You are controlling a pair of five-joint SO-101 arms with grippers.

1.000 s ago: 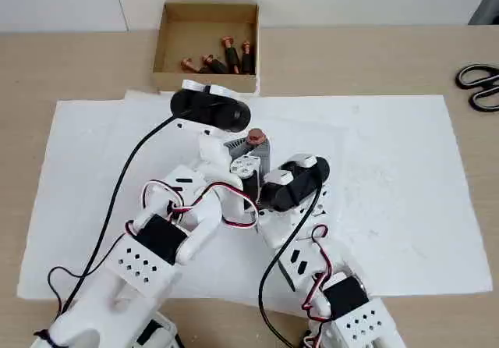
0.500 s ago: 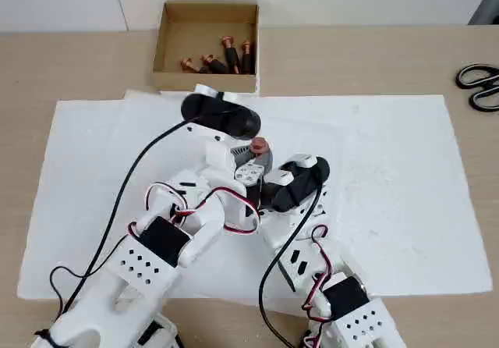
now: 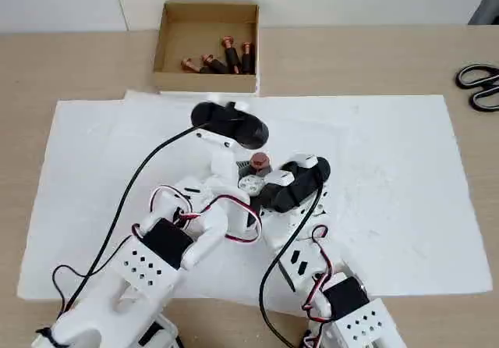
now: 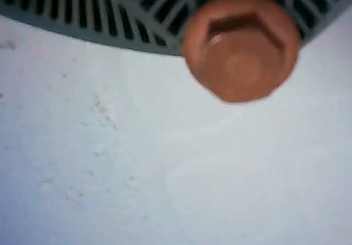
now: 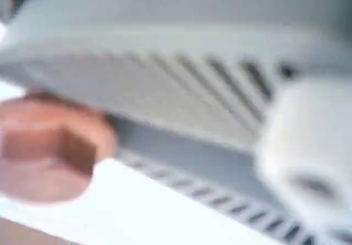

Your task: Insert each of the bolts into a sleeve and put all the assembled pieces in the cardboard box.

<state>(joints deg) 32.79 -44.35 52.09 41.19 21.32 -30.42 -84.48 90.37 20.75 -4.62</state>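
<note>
At the back, just left of centre, the cardboard box (image 3: pixel 161 48) holds 4 assembled pieces (image 3: pixel 231 54). Mid-mat (image 3: pixel 390 176), 1 bolt (image 3: pixel 260 161) stands head up between my left gripper (image 3: pixel 248 168) and right gripper (image 3: pixel 269 178). I cannot tell whether either grips it. Far right lies 1 pair of scissors (image 3: pixel 479 85). My left wrist and the bolt have come nearer than before.

The copper-coloured hex-headed bolt (image 4: pixel 239 47) has a dull metallic sheen to my eye; the grey ribbed plastic piece (image 4: pixel 110 9) looks matt. The white sheet (image 4: pixel 137 173) is faintly pitted and rough. My black camera housing (image 3: pixel 231 124) is glossy plastic. The brown cardboard box (image 3: pixel 207 83) is matt, the pale wood-look tabletop (image 3: pixel 374 59) smooth.
</note>
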